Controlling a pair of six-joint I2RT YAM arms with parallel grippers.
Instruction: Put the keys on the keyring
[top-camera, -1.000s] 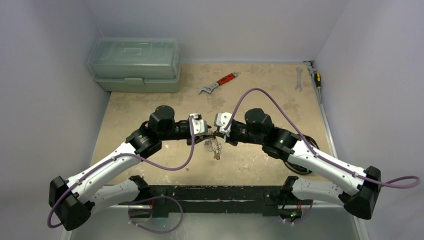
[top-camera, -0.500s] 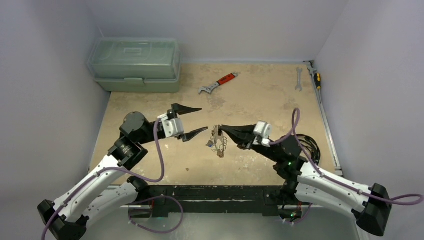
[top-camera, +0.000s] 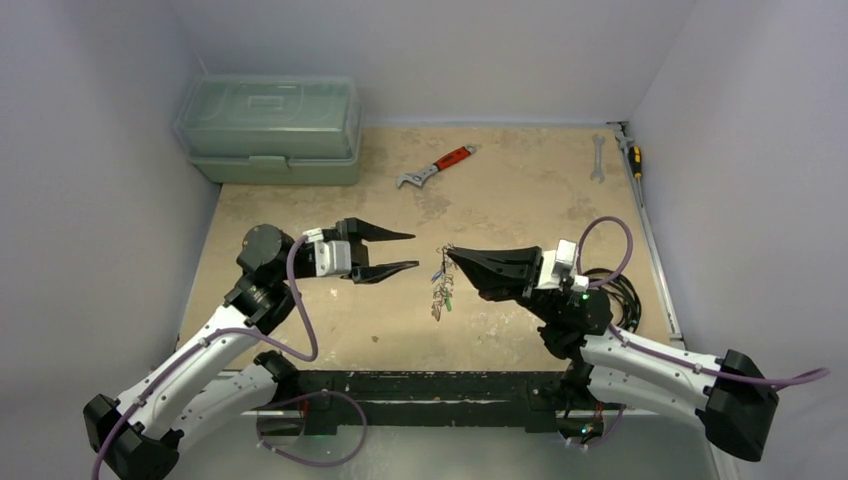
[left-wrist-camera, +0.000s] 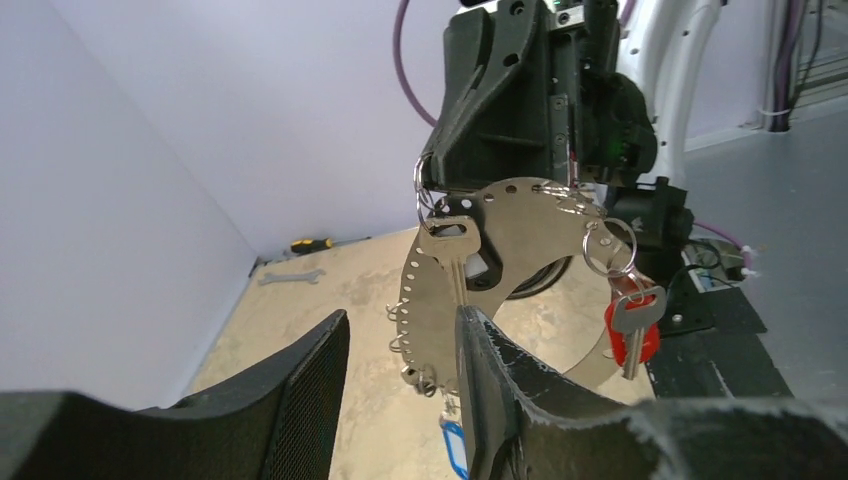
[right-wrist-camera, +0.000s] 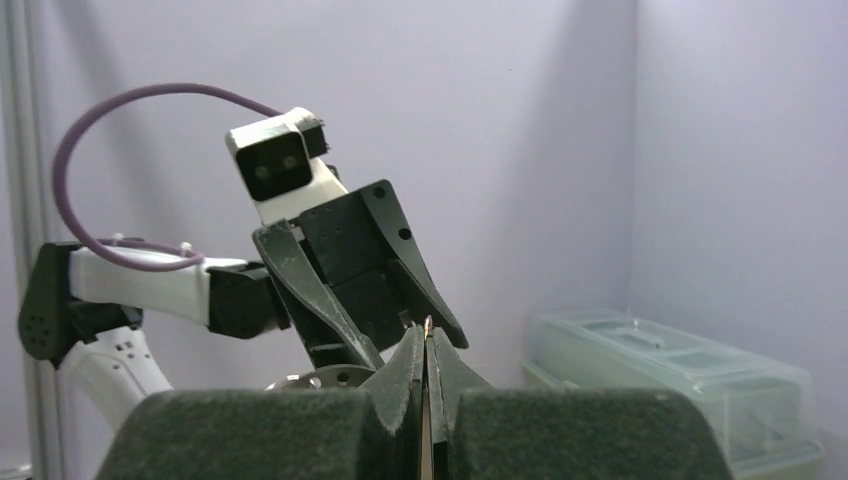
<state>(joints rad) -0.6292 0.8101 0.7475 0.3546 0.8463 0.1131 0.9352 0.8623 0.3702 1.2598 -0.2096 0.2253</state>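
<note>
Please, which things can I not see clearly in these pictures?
Top view: the keys are too small to count.
Left wrist view: a finger of the left gripper hides the lower keyring and most of a blue tag.
Right wrist view: the shut right gripper hides the keys.

Left hand (top-camera: 414, 251) partly open, right hand (top-camera: 450, 257) pinched closed; both level, tips facing each other, apart.

White arms (top-camera: 200, 352), black joints (top-camera: 262, 246), purple cables (top-camera: 604, 219); left hand (top-camera: 415, 250) and right hand (top-camera: 449, 256) black, pointed.
</note>
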